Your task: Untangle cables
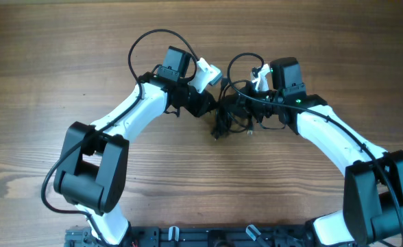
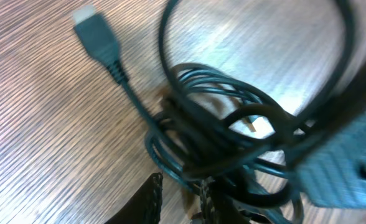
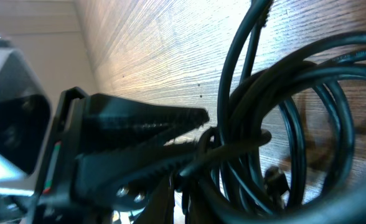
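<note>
The right pincer [image 3: 203,132], nearest the lens, has its black serrated fingers [image 3: 139,118] closed tight, with strands of the thin black tangled cables [image 3: 276,124] pinched between them. The left pincer [image 1: 210,104] meets the bundle's opposite side; it is partly open. The bundle is held above the brown wood-grain table [image 1: 51,55] between both arms, and one flat dark plug [image 2: 97,38] trails free beyond.

Overhead straight down; both wrist views close, low (shared: cables [image 1: 226,116]).
</note>
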Action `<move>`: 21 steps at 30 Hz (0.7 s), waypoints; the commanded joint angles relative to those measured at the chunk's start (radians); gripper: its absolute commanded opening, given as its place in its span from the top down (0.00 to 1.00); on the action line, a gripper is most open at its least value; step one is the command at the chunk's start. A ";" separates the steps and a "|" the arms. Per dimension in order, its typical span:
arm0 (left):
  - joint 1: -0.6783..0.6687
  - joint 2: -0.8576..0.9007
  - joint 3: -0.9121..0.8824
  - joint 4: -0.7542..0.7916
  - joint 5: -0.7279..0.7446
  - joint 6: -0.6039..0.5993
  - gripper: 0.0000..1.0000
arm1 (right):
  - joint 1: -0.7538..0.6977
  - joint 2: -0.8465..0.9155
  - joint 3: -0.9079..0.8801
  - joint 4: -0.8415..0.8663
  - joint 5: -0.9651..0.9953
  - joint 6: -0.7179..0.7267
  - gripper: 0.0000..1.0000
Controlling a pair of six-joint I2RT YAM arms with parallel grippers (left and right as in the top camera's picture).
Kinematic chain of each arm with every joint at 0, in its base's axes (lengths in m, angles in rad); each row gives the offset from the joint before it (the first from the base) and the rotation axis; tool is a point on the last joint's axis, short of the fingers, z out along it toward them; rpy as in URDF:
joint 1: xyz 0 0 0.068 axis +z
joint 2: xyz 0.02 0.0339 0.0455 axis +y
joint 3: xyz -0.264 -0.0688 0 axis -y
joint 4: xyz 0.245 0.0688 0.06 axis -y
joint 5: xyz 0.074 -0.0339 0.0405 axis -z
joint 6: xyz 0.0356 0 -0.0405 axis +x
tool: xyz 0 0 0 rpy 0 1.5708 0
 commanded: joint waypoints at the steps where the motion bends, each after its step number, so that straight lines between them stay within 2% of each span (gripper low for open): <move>1: 0.002 0.023 -0.003 0.011 -0.054 -0.047 0.72 | 0.003 -0.006 0.002 0.006 -0.039 0.004 0.96; 4: 0.002 0.023 -0.003 0.012 -0.003 -0.047 0.65 | 0.003 -0.006 0.002 0.006 -0.039 0.004 0.96; 11: 0.002 0.023 -0.003 0.021 0.037 -0.046 0.63 | 0.003 -0.005 0.002 -0.011 0.006 -0.004 0.96; 16: 0.002 0.023 -0.003 0.017 0.106 -0.016 0.60 | 0.003 -0.005 0.002 -0.019 0.030 -0.127 0.96; 21: 0.003 0.023 -0.003 0.003 0.105 0.014 0.59 | 0.003 -0.005 0.002 -0.066 0.031 -0.122 0.96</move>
